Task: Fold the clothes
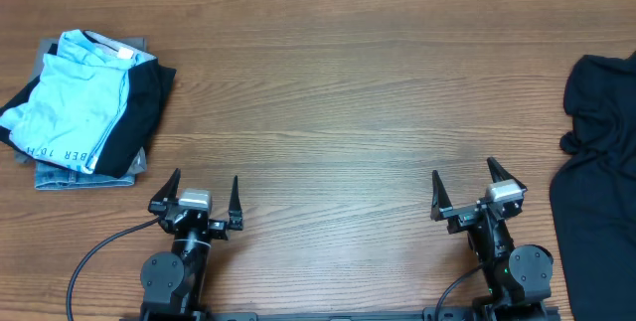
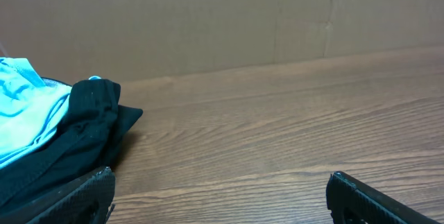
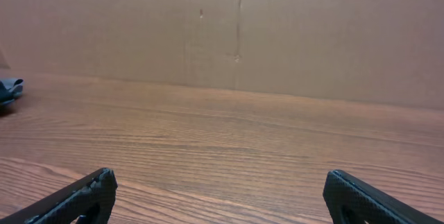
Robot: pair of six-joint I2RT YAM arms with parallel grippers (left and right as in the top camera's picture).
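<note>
The black T-shirt (image 1: 599,162) lies crumpled at the table's right edge in the overhead view, partly cut off by the frame. My right gripper (image 1: 465,184) is open and empty near the front edge, a little left of the shirt and apart from it; its jaws (image 3: 218,196) show only bare wood between them. My left gripper (image 1: 207,186) is open and empty at the front left; in its wrist view the jaws (image 2: 220,195) are wide apart over bare wood.
A stack of folded clothes sits at the back left: a light blue garment with dark lettering (image 1: 75,99) on a black piece (image 1: 139,112) and a grey-blue denim-like piece (image 1: 84,174). The stack shows in the left wrist view (image 2: 48,134). A brown wall (image 3: 222,30) stands behind the table.
</note>
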